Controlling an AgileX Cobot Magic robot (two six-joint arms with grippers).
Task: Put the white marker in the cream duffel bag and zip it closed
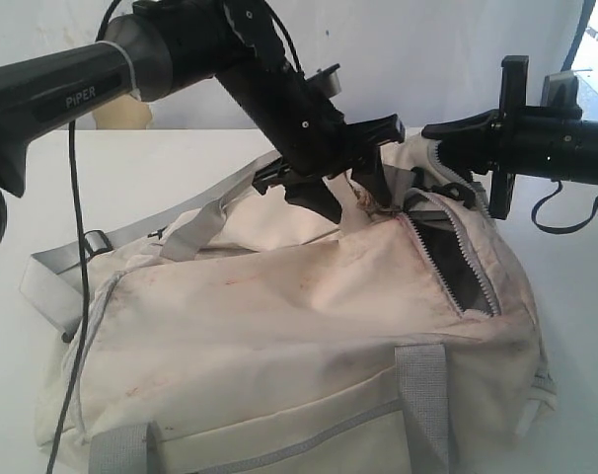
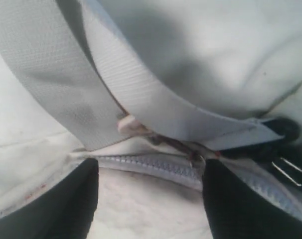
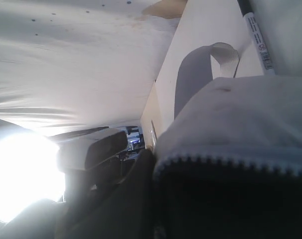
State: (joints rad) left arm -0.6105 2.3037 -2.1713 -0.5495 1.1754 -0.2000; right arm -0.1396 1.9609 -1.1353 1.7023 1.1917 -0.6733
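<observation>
Left claw (image 1: 350,197) straddles the zipper (image 2: 141,163), grey strap (image 2: 156,104) crossing it.

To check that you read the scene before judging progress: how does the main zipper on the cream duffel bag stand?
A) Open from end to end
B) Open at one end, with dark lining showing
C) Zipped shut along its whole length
B: in the exterior view the zipper of the cream duffel bag gapes at one end over dark lining, while the rest of it lies closed.
</observation>
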